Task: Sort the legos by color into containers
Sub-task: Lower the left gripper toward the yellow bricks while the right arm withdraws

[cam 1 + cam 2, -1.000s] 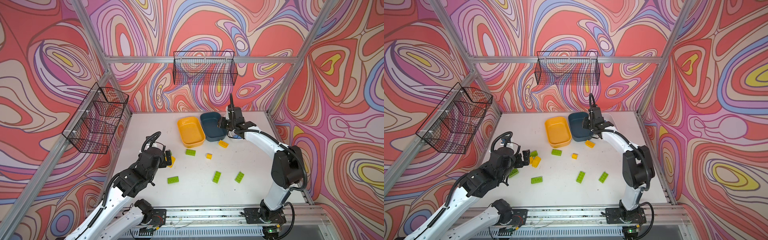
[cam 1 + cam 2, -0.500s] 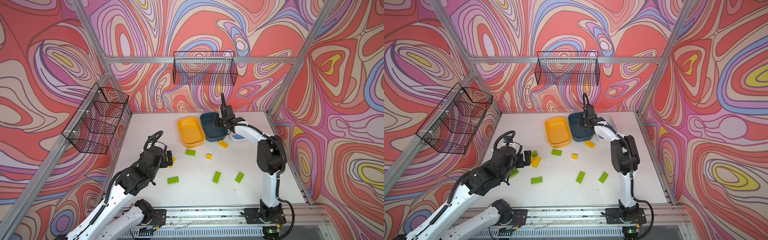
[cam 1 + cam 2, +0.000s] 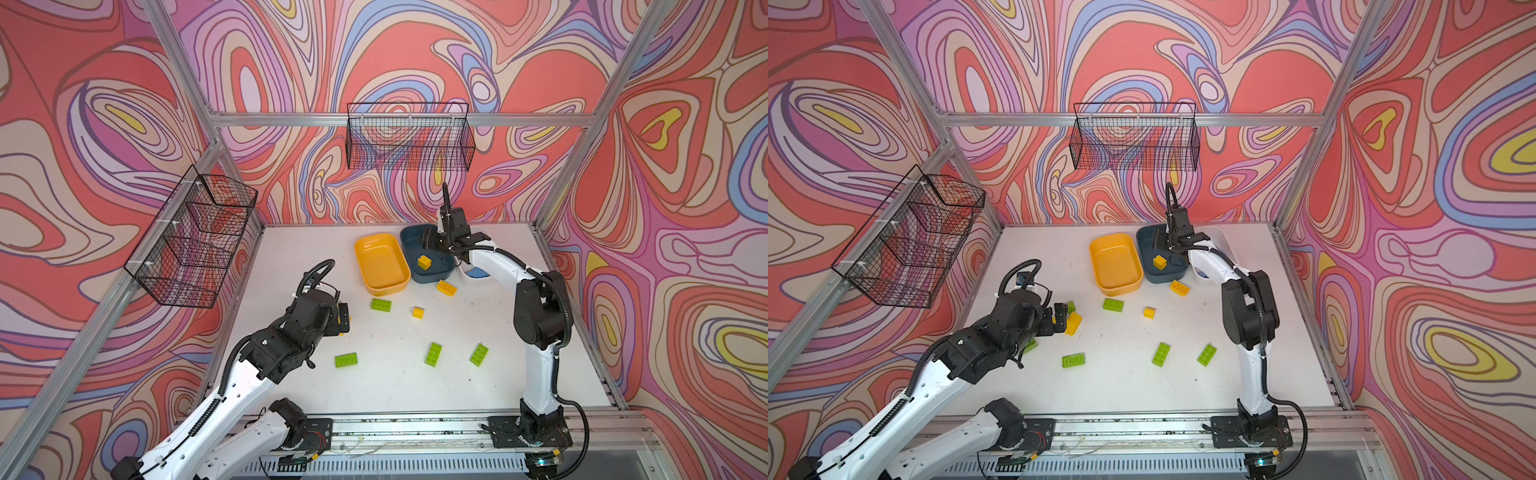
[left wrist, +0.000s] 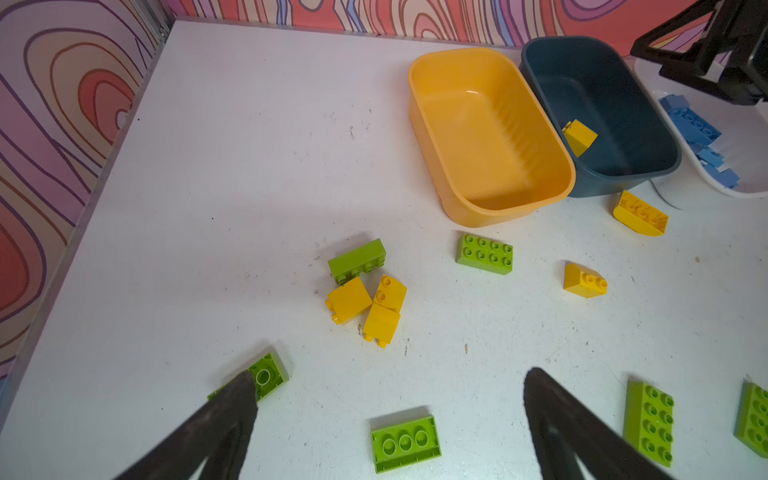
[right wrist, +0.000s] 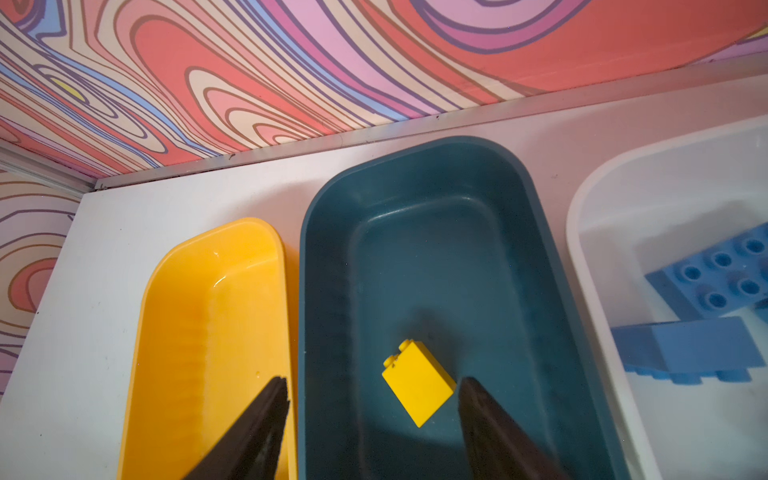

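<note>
Brick (image 5: 417, 382) in teal tub (image 5: 436, 257) below parted right pincer (image 5: 372, 384)

Lab: aluminium frame (image 3: 399, 119), patterned walls (image 3: 415, 54)

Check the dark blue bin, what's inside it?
One yellow brick lies loose in the dark blue bin, under the open right gripper. The gripper covers the bin's far end in both top views; the right wrist view shows it bare.
</note>
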Controlling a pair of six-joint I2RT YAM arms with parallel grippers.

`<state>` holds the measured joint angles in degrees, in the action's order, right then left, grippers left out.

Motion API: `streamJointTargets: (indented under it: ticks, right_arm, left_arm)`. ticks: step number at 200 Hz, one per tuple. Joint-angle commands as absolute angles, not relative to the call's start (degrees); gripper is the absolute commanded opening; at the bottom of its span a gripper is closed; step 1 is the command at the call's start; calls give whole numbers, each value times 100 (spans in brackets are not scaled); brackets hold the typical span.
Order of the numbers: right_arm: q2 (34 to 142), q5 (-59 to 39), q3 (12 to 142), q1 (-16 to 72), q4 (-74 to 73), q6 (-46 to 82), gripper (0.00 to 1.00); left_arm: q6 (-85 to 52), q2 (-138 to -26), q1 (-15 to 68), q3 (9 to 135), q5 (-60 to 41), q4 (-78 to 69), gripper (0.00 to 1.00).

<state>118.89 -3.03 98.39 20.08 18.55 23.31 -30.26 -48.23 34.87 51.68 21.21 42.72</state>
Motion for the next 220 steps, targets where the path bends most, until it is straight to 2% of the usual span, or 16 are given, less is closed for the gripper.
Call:
streamJointTargets:
  ticks: [1, 59, 133, 174, 220]
  right_arm:
    - [11340, -386, 9644, 2046, 1754, 2230, 69]
    - [9667, -973, 7652, 2099, 269, 3008, 69]
    - [7662, -984, 5126, 2320, -739, 3321, 69]
    - [7119, -1143, 4190, 2338, -1050, 3444, 69]
    - [6971, -1115, 3914, 2338, -1054, 3313, 69]
  left_arm:
    - [-3319, -4766, 3473, 5036, 2039, 4656, 100]
    - [-3699, -4804, 3469, 4594, 1636, 4611, 97]
    - [-4192, -5799, 3446, 3899, 1544, 3857, 91]
    - [-4051, -6417, 3338, 3835, 1573, 3433, 92]
    - [-4034, -7402, 3165, 3942, 1423, 3088, 91]
